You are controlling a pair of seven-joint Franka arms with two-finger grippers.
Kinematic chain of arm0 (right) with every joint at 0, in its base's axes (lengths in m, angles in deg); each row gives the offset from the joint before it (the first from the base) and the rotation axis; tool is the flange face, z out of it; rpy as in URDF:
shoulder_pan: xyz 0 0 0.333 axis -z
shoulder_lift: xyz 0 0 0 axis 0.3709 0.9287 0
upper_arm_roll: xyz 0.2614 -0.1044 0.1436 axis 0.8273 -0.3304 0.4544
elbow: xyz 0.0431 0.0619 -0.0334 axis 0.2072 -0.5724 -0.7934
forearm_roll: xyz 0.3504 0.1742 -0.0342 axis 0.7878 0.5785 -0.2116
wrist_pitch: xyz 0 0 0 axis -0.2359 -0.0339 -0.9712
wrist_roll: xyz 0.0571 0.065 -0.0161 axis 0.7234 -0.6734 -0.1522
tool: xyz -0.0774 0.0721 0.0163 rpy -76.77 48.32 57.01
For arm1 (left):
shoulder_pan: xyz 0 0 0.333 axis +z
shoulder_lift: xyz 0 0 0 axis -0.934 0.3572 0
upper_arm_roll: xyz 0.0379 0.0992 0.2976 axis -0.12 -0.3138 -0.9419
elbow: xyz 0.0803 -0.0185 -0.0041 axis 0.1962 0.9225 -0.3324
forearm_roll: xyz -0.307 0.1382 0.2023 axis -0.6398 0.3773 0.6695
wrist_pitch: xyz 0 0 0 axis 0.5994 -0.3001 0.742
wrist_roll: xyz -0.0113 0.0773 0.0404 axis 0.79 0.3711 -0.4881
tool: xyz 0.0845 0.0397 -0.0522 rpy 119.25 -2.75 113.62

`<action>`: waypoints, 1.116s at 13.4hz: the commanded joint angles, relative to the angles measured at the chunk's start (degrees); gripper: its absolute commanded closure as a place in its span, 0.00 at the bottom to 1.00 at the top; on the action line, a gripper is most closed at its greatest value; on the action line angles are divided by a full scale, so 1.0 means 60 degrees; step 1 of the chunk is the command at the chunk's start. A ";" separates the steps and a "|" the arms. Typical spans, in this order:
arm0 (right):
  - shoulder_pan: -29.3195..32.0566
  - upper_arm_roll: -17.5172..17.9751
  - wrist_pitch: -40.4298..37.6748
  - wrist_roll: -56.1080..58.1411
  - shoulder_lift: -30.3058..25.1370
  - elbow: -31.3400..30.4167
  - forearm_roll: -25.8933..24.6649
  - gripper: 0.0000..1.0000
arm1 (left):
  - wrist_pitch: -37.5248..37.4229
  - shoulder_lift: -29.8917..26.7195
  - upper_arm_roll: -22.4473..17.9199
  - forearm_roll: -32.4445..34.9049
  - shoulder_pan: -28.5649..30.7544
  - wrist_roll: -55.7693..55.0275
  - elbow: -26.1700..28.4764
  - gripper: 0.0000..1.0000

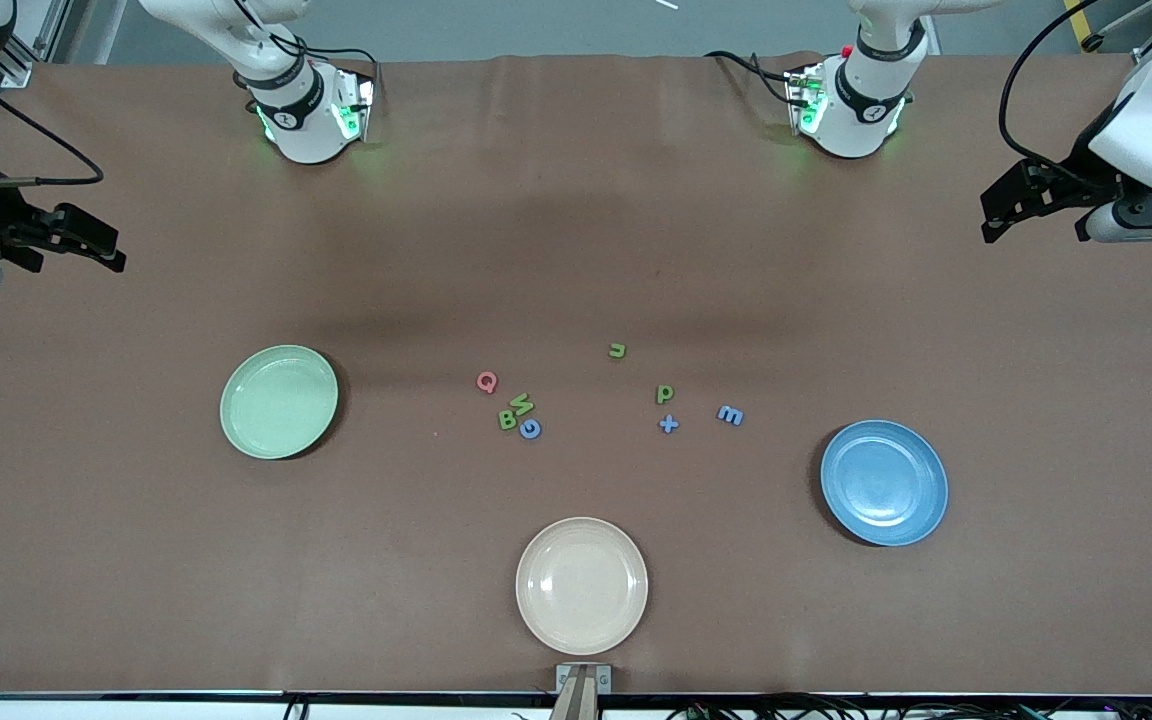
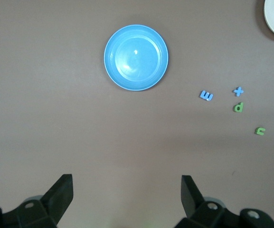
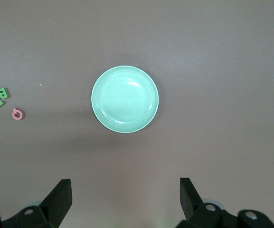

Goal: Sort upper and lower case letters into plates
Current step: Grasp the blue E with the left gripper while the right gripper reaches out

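The mint green plate lies toward the right arm's end, and it shows in the right wrist view. The blue plate lies toward the left arm's end, and it shows in the left wrist view. Both are empty. Between them lie foam letters: pink Q, green W, green B, a blue ring-shaped letter, green n, green p, blue x, blue E. My left gripper and right gripper wait open and empty, high over the table's ends.
An empty beige plate lies near the table's front edge, nearer to the front camera than the letters. The arm bases stand along the table's back edge.
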 commanded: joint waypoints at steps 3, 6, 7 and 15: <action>-0.0031 0.0004 0.0036 -0.0115 -0.0319 -0.0329 0.0059 0.00 | -0.0280 0.0244 0.0014 -0.0069 0.0020 0.0104 -0.0362 0.00; 0.0027 -0.0011 0.0021 -0.0086 -0.0304 -0.0329 0.0059 0.00 | -0.0280 0.0842 0.0087 0.0077 -0.0082 0.0030 -0.0771 0.00; 0.0027 -0.0011 0.0021 -0.0086 -0.0289 -0.0300 0.0059 0.00 | -0.0280 0.1019 0.0160 0.0106 -0.0141 -0.0100 -0.0700 0.00; 0.0203 -0.0011 0.0152 -0.0071 0.0543 0.0300 -0.0030 0.00 | 0.3552 0.3244 0.0702 0.0077 -0.1165 -0.3670 0.1013 0.00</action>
